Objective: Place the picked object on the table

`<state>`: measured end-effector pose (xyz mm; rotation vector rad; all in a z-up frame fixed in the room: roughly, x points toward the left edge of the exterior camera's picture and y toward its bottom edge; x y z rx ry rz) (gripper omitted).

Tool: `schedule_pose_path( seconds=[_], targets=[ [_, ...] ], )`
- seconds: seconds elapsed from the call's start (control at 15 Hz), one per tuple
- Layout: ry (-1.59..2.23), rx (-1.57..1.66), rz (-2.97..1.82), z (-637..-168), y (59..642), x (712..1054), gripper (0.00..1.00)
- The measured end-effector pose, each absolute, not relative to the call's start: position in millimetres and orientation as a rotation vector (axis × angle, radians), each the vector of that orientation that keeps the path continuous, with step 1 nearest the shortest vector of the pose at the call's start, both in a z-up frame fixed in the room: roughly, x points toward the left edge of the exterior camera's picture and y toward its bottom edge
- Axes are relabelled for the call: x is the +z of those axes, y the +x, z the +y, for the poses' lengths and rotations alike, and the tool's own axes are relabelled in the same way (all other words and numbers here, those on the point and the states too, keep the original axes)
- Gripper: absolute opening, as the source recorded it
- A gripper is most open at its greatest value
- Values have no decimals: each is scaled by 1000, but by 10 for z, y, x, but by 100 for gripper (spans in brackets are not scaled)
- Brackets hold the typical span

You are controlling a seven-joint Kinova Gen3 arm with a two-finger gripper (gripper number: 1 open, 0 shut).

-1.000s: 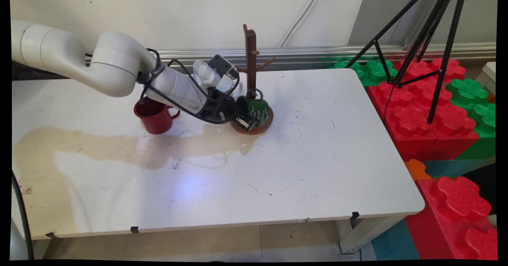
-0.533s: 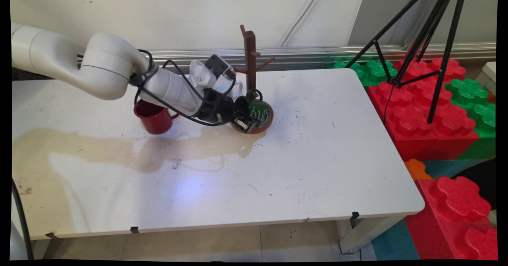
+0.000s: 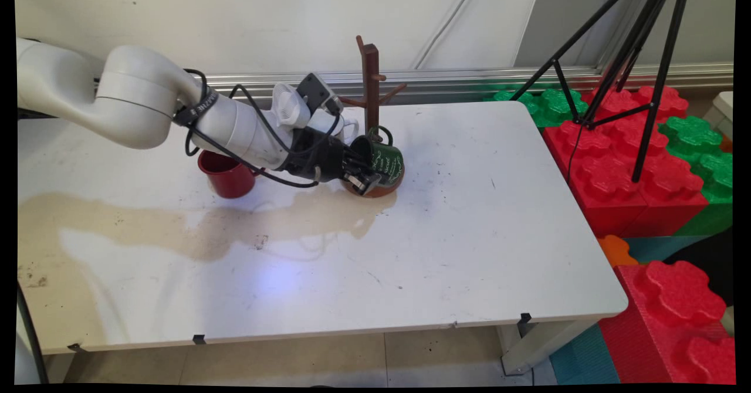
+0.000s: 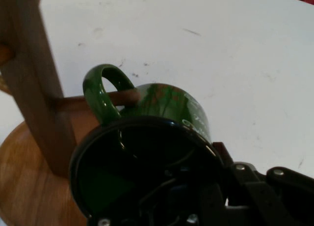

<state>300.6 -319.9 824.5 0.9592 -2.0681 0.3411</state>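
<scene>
The green mug (image 3: 381, 159) reads to me as glazed ceramic: stiff, smooth and likely slippery, with some weight, and it would chip if knocked against wood. The rim wall or the looped handle (image 4: 100, 91) look like the sensible places to take hold. It lies tipped on its side, just above the middle of the main view, over the round wooden base (image 3: 375, 186) of the mug tree (image 3: 369, 82), its handle up against the post. In the hand view its dark mouth faces the camera and fills the lower middle, with a low peg of the tree showing just behind the handle.

My hand (image 3: 362, 176) is at the mug's mouth, on its left side in the main view. One finger appears outside the rim at lower right of the hand view, so I judge it clamped on the mug's wall.

Further left a red mug (image 3: 226, 175) stands upright on the counter (image 3: 469, 234), partly behind my arm.
</scene>
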Motion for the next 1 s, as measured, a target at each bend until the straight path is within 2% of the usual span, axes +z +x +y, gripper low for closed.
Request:
schedule_pose_path(
  seconds=[1.0],
  targets=[
    [616,369,-2272,-2699,3010,8543,0]
  ],
)
